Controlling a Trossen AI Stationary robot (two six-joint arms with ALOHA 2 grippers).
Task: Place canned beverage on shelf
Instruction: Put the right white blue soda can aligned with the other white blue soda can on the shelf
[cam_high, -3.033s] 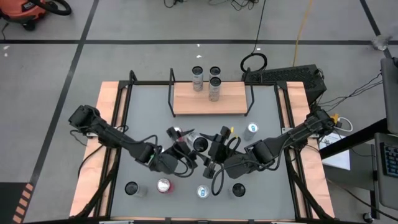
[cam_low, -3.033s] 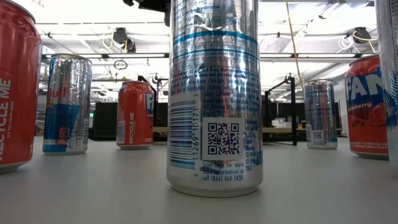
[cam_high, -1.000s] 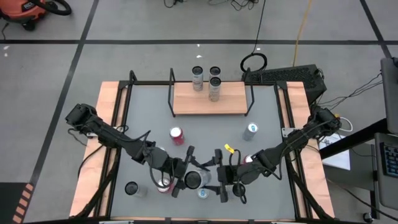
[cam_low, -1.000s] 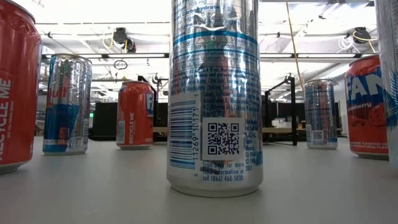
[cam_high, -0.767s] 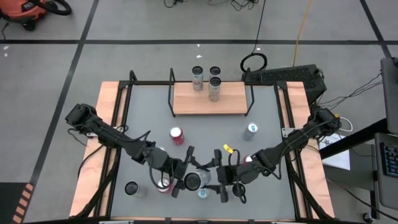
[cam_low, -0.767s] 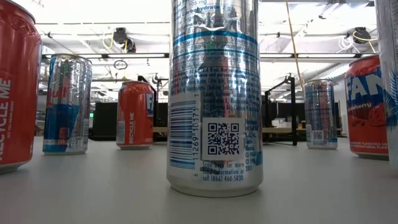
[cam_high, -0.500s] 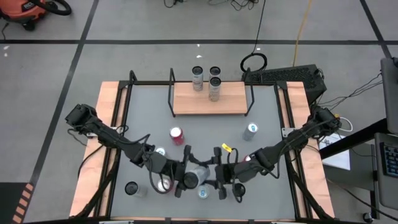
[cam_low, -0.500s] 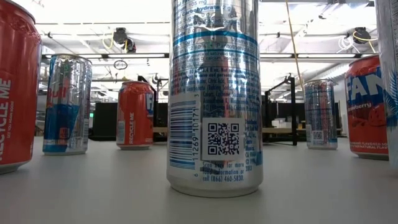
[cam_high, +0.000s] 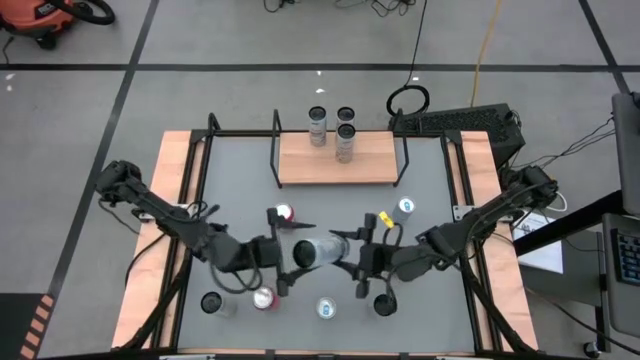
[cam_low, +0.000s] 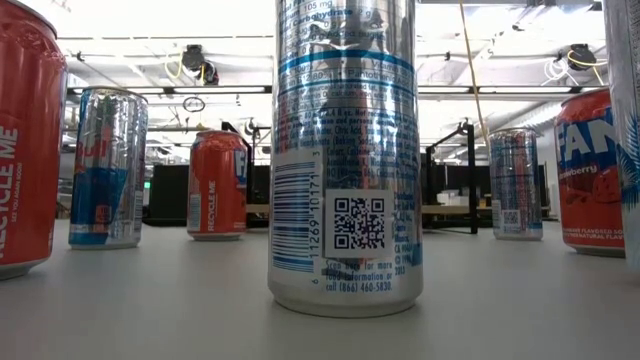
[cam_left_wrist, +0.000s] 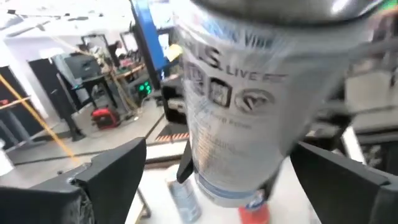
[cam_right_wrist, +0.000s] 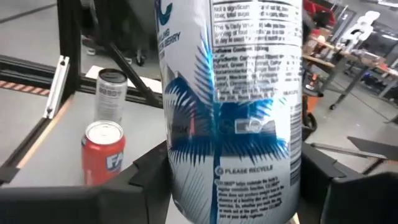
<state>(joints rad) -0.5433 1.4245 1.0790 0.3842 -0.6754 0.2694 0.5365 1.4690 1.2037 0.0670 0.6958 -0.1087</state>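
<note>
You had the silver can (cam_high: 318, 252) lifted clear of the grey tabletop (cam_high: 420, 170), lying on its side in the middle of the scene, between the two claws. Your right claw (cam_high: 352, 260) came in from the right and pinched the can (cam_right_wrist: 230, 106) across its body; in the right wrist view both dark fingers (cam_right_wrist: 148, 169) sat tight against its sides. Your left claw (cam_high: 290, 255) faced it from the left with its fingers spread wide, and in the left wrist view the can (cam_left_wrist: 242, 106) hung between those fingers (cam_left_wrist: 112, 171) with a clear gap on each side, so it gripped nothing. The shelf (cam_high: 375, 160) stood at the far middle of the tabletop, well apart from the held can, and three upright cans (cam_high: 318, 125) were grouped at its far edge. A red can (cam_high: 283, 213) stood just to the far side of the left claw, and a blue-topped can (cam_high: 405, 207) stood to the far right of the right claw. Along the near edge stood a dark-topped can (cam_high: 211, 302), another red can (cam_high: 263, 298), a blue-and-white can (cam_high: 325, 308) and a second dark-topped can (cam_high: 383, 304). In the low view a tall silver can with a square code (cam_low: 345, 150) filled the centre.
</note>
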